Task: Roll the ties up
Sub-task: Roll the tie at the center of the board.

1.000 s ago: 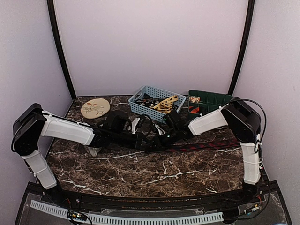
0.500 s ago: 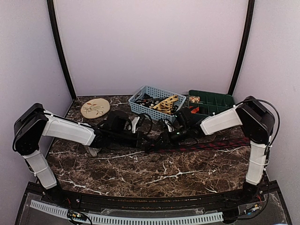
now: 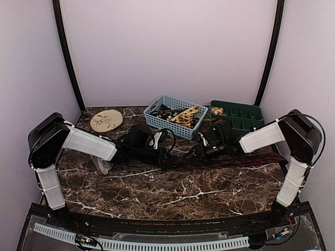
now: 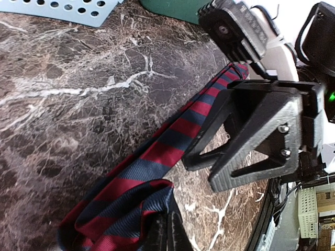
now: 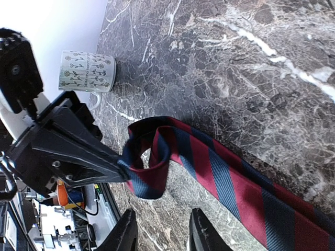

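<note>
Pinching the looped end of the navy-and-red striped fabric tie (image 5: 209,167), the left gripper (image 5: 121,163) faces the right gripper (image 5: 162,215), whose jaws stand apart, empty, with a white patterned mug (image 5: 87,70) nearby.

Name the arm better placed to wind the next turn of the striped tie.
Left. The left gripper is shut on the folded end of the striped tie, where the roll starts. The right gripper is open and holds nothing; it would probably serve better steadying the flat length.
</note>
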`<control>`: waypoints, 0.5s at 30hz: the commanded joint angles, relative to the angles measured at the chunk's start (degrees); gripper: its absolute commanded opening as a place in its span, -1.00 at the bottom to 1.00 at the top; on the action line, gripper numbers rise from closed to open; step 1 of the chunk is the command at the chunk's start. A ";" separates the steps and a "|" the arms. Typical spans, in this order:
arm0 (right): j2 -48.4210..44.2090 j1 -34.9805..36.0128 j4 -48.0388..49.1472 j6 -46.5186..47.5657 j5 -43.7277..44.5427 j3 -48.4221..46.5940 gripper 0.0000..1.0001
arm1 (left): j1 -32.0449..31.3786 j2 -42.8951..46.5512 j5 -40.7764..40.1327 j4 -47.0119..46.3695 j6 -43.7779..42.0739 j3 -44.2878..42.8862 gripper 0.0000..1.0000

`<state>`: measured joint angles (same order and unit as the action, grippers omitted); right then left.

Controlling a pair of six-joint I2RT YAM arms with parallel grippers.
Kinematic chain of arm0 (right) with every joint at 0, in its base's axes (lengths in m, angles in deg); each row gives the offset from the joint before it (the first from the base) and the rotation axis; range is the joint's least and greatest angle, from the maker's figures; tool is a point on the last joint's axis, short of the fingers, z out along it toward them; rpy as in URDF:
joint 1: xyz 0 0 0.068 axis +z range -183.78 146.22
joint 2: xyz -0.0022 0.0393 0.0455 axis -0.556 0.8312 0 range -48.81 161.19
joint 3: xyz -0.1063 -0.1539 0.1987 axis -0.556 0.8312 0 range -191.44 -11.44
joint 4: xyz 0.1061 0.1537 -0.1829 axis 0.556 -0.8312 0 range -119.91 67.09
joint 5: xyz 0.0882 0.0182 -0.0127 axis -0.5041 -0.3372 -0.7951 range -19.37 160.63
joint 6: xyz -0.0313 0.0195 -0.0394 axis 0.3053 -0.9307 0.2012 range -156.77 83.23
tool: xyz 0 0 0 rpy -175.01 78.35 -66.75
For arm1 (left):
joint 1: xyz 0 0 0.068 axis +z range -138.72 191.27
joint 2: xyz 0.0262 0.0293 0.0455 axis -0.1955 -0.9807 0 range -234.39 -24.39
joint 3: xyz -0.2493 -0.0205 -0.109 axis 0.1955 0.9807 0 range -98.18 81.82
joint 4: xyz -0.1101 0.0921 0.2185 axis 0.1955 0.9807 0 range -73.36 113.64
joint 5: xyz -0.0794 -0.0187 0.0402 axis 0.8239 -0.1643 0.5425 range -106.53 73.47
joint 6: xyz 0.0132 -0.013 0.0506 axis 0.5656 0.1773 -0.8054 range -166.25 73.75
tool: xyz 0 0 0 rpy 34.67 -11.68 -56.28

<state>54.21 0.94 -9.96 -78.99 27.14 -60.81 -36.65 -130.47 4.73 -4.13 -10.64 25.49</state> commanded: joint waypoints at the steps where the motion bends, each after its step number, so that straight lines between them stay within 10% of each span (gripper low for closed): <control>1: -1.57 -1.00 4.14 -2.12 -2.63 1.33 -0.31 | -0.68 -3.12 1.67 -1.80 0.80 -3.47 -1.00; 15: 1.03 -0.34 1.97 -1.92 -3.24 0.76 -0.20 | -0.59 -9.52 4.57 -10.42 8.93 -3.66 -0.52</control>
<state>54.08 0.17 -7.73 -81.48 24.61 -59.74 -37.13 -139.34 8.12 -10.63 -4.78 22.49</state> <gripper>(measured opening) 0.401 0.266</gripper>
